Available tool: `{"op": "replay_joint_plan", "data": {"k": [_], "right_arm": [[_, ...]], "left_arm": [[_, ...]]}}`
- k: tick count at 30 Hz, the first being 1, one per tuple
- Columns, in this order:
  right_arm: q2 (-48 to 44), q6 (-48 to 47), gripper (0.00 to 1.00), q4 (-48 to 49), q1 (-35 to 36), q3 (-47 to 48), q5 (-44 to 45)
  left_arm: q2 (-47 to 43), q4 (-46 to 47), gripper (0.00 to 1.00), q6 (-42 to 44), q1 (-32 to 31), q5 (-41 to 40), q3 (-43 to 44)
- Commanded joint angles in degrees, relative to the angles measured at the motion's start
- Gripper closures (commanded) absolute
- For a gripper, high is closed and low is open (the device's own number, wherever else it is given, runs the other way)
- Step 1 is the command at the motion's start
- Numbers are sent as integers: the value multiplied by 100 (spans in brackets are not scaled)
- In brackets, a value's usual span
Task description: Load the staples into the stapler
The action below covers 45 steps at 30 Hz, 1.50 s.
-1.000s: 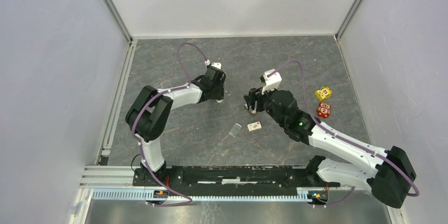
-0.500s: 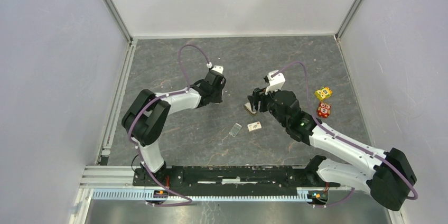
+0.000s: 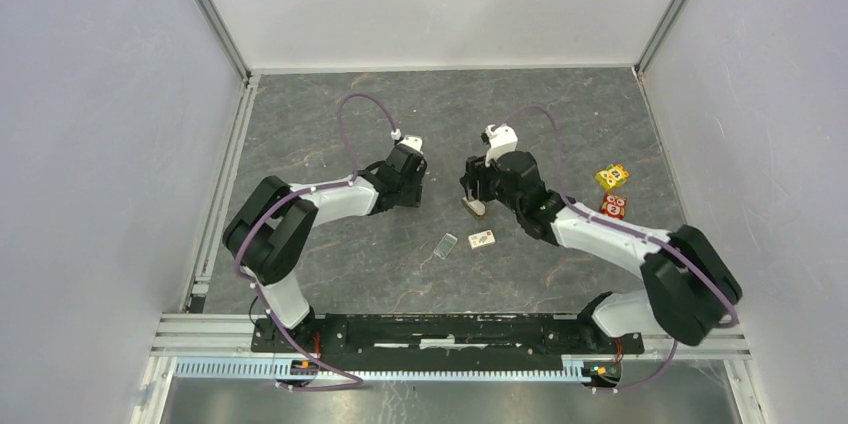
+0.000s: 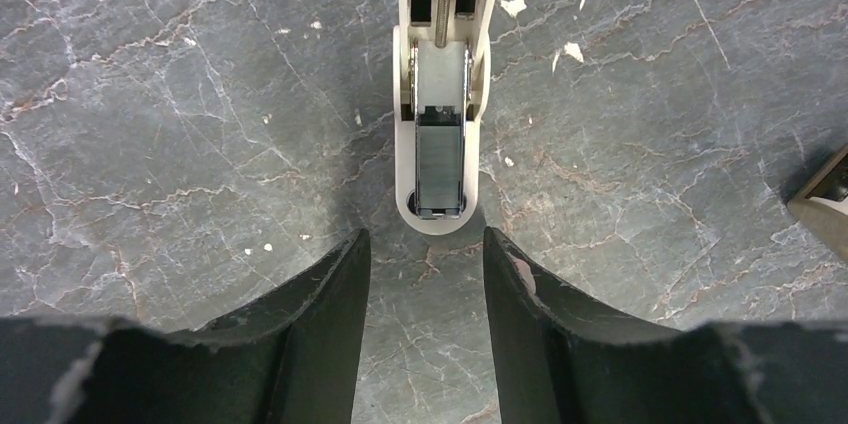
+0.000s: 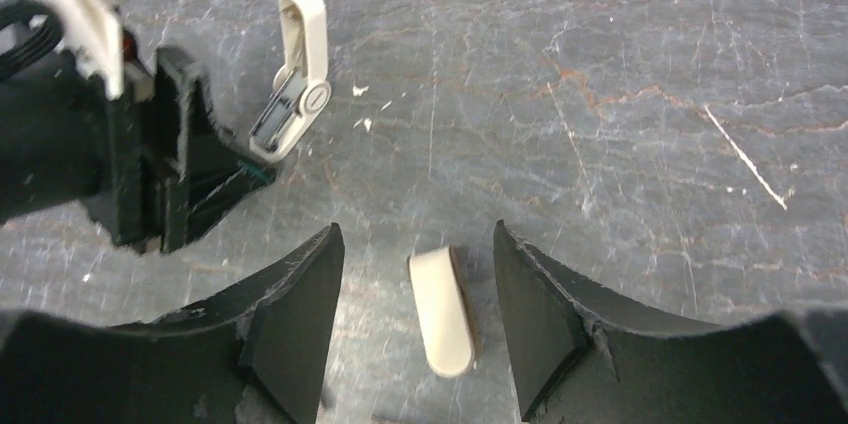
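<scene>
The cream stapler lies open on the grey table, its metal magazine facing up. It also shows in the right wrist view. My left gripper is open and empty, its fingertips just short of the stapler's rounded end. My right gripper is open, with a separate cream rounded piece lying between its fingers, untouched. The same piece shows in the top view. The whitish staple box with a red mark and its clear lid lie nearer the bases. No loose staples are visible.
A yellow cube and a red cube sit at the right. White walls with metal rails enclose the table. The two grippers are close together mid-table.
The right arm has swung in, lowering its gripper over the cream piece. The left gripper has shifted slightly toward the bases. Both stay open.
</scene>
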Motion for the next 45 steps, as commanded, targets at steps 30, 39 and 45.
{"op": "replay_joint_plan", "data": {"k": [30, 39, 45], "right_arm": [[4951, 376, 54, 232, -1029, 4382, -2982], [5173, 445, 54, 649, -1027, 4381, -3809], [5117, 458, 55, 1013, -1017, 4288, -4345]], "left_arm": [[27, 1442, 65, 476, 47, -211, -360], [107, 1451, 65, 498, 47, -229, -329], [158, 1429, 65, 481, 77, -244, -309]]}}
